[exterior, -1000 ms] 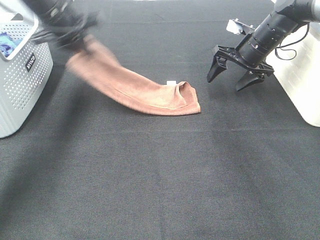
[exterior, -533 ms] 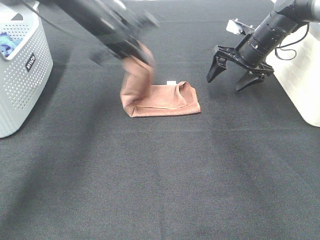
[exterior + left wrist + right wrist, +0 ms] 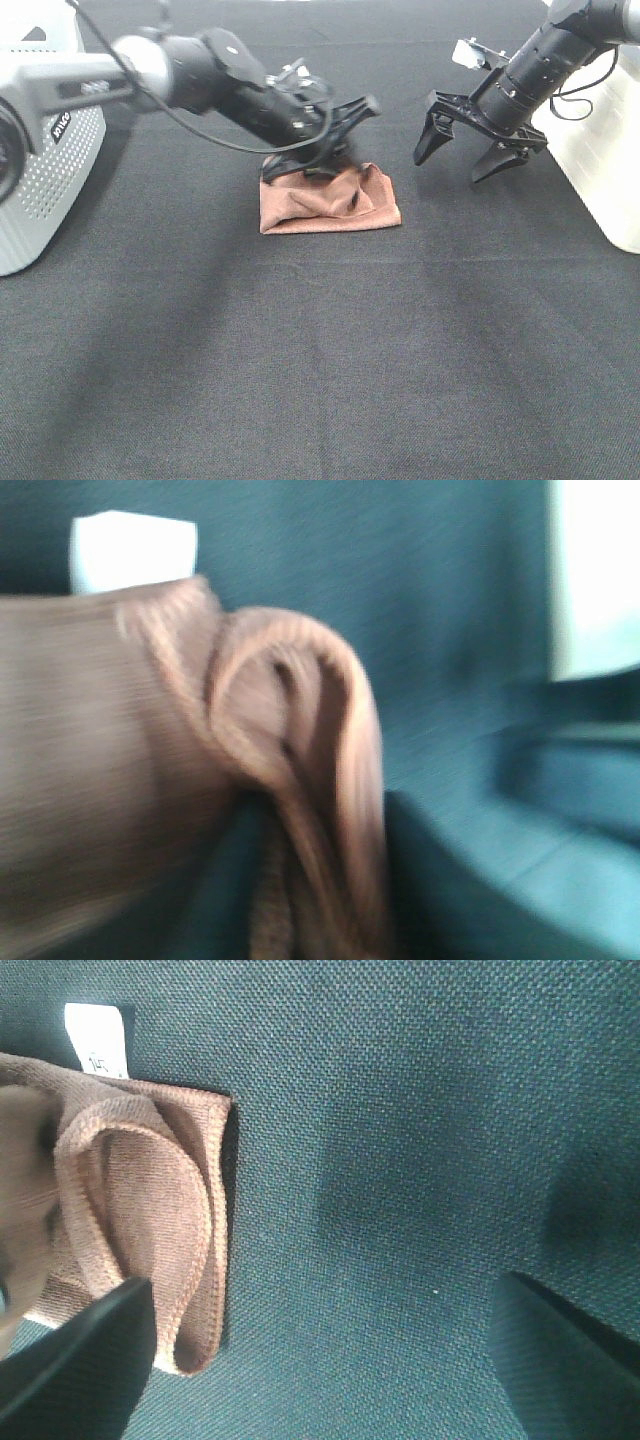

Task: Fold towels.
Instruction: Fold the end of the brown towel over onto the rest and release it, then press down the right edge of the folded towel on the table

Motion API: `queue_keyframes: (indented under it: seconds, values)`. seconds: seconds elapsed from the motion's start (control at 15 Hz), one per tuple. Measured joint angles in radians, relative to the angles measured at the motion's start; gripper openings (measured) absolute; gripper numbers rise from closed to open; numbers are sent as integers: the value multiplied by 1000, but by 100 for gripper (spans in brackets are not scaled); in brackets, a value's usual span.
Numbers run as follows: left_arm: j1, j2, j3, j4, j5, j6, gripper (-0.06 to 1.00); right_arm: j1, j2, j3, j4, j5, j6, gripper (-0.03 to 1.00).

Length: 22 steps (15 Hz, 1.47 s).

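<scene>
The towel point(image 3: 330, 203) is seen near the middle of the tabletop point(image 3: 320, 360) as a short, rumpled rectangle, its long axis running across the exterior view. The left tool point(image 3: 325, 140) is placed directly over the towel's far edge, so this arm is much the nearer. Through the blur it cannot be told whether cloth is pinched or the jaws are parted. The right tool point(image 3: 447, 170) is held wide and empty, apart from the towel's looped right end. A second ago the towel was stretched long toward the basket point(image 3: 40, 200), one end lifted. That end has since been carried over and doubled onto the rest. The right tool is unchanged.
</scene>
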Motion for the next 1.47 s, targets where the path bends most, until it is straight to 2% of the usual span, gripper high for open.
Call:
queue_keyframes:
  seconds: [0.13,0.2,0.33,0.53,0.73,0.93,1.07,1.27,1.47]
  values:
    - [-8,1,0,-91,-48,7,53,0,0,0,2,0,0,85]
    - [-8,1,0,-91,-48,7,53,0,0,0,2,0,0,85]
    - [-9,1,0,-145,-49,46,54,0,0,0,8,0,0,85]
    - [1,-9,0,-155,-14,121,54,0,0,0,58,14,-3,85]
    - [91,-79,0,-107,15,219,54,0,-2,0,225,56,-83,85]
    - [212,-147,-3,-76,40,233,54,40,-15,-11,510,77,-192,85]
    - [254,-160,-3,-71,87,234,54,107,-18,-11,566,27,-232,85]
    - [272,-160,-3,-65,144,234,54,186,-10,-11,611,-89,-247,85]
    - [272,-160,-3,-64,168,234,54,187,82,-11,678,-86,-289,85]
